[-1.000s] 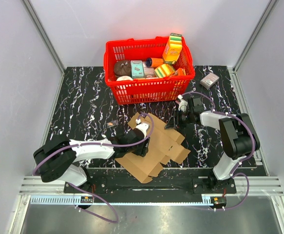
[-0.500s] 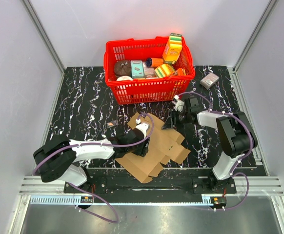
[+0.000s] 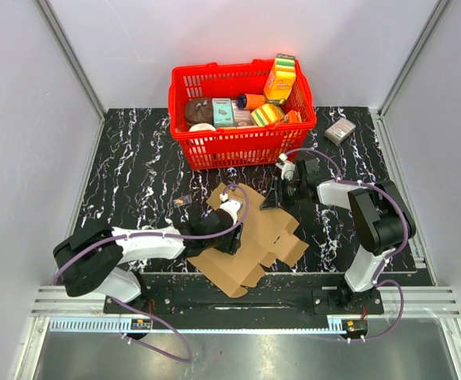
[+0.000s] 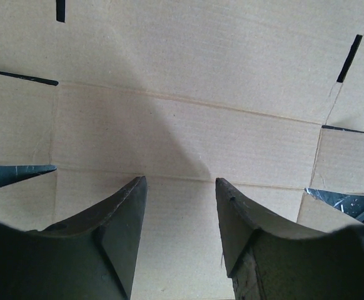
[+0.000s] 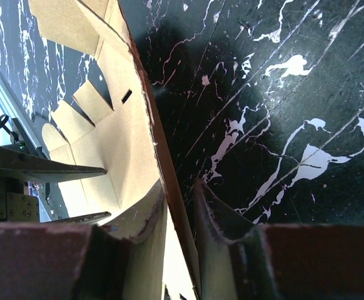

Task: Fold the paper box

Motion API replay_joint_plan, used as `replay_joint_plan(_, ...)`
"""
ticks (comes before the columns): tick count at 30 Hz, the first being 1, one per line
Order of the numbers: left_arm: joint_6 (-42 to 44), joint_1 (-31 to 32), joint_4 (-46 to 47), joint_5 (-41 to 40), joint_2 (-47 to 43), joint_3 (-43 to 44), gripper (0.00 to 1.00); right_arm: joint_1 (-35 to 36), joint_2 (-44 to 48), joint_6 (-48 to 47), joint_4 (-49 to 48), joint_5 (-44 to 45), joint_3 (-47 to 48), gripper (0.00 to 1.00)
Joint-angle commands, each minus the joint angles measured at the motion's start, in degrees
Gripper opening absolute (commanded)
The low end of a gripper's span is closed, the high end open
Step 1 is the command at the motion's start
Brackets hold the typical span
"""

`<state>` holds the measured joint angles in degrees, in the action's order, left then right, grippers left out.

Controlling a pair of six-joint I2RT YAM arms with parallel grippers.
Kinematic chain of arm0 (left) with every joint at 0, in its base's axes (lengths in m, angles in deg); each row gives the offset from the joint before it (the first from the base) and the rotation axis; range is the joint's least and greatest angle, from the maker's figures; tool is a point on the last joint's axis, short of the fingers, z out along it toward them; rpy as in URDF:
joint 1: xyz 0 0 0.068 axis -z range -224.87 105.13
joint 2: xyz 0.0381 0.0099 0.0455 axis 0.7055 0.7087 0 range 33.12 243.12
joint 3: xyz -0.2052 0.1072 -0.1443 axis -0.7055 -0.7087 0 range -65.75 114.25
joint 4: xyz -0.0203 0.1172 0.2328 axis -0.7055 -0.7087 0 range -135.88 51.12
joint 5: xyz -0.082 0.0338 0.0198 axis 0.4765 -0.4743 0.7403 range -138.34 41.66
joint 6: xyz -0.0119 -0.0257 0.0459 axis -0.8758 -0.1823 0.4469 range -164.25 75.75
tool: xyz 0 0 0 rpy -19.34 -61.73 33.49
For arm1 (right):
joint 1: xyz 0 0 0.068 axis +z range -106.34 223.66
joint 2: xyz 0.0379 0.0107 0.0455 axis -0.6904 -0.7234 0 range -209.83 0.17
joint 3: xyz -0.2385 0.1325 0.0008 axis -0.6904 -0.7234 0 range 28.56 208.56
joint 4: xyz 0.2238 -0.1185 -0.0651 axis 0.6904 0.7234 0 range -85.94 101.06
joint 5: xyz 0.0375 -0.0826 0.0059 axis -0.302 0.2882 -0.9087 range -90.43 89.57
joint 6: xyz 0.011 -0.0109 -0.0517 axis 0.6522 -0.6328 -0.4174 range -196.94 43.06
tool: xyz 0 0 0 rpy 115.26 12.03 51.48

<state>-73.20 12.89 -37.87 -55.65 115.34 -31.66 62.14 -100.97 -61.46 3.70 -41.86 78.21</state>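
Observation:
The paper box (image 3: 254, 241) is a flat brown die-cut sheet lying on the black marble table, near its front. My left gripper (image 3: 227, 240) stands on the sheet's left half. In the left wrist view it (image 4: 180, 182) is open, both fingers resting on bare cardboard (image 4: 188, 134) by a crease, with nothing between them. My right gripper (image 3: 275, 198) is at the sheet's far right edge. In the right wrist view its jaws (image 5: 179, 187) stand narrowly apart astride a raised flap edge (image 5: 146, 119), with a thin slit still showing beside the right finger (image 5: 210, 206).
A red basket (image 3: 238, 136) full of colourful packages stands just behind the sheet and close to the right gripper. A small grey-pink box (image 3: 340, 131) lies at the back right. Grey walls close in the table on the left, right and back.
My right gripper has slid a little left along the sheet's far edge and its jaws have narrowed around the flap. The left arm has not moved.

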Motion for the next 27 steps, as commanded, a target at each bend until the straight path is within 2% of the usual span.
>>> replay_joint_plan(1,0.1,0.3,2.5,0.3,-1.8,-0.8,0.52,0.5,-0.3,-0.2,-2.1,-0.8,2.2,0.27)
replay_joint_plan(3,0.2,0.3,2.6,0.3,-2.1,-1.0,0.52,0.5,0.1,-0.3,-2.5,-0.9,1.8,0.24)
replay_joint_plan(7,0.0,0.3,2.7,0.3,-2.6,-1.2,0.52,0.5,1.6,-0.4,-3.3,-1.1,1.0,0.11)
replay_joint_plan(12,-0.1,0.3,1.7,-0.3,-5.3,-0.7,0.54,0.6,2.7,-0.8,-2.3,-0.8,0.6,0.00)
replay_joint_plan(18,1.5,0.3,-2.9,-3.3,-14.4,2.6,0.61,0.9,7.6,-2.3,1.9,1.0,-0.4,0.00)
replay_joint_plan(22,3.3,-0.4,-7.8,-7.3,-19.9,5.4,0.68,2.3,14.2,-2.7,4.0,4.6,-1.8,0.00)
replay_joint_plan(25,4.0,-2.7,-10.8,-7.8,-22.7,6.9,0.69,3.3,18.6,-2.8,3.3,6.2,-3.7,0.00)
replay_joint_plan(27,4.4,-5.0,-11.5,-7.2,-24.5,7.0,0.61,4.1,20.1,-3.4,4.0,6.5,-4.6,0.00)
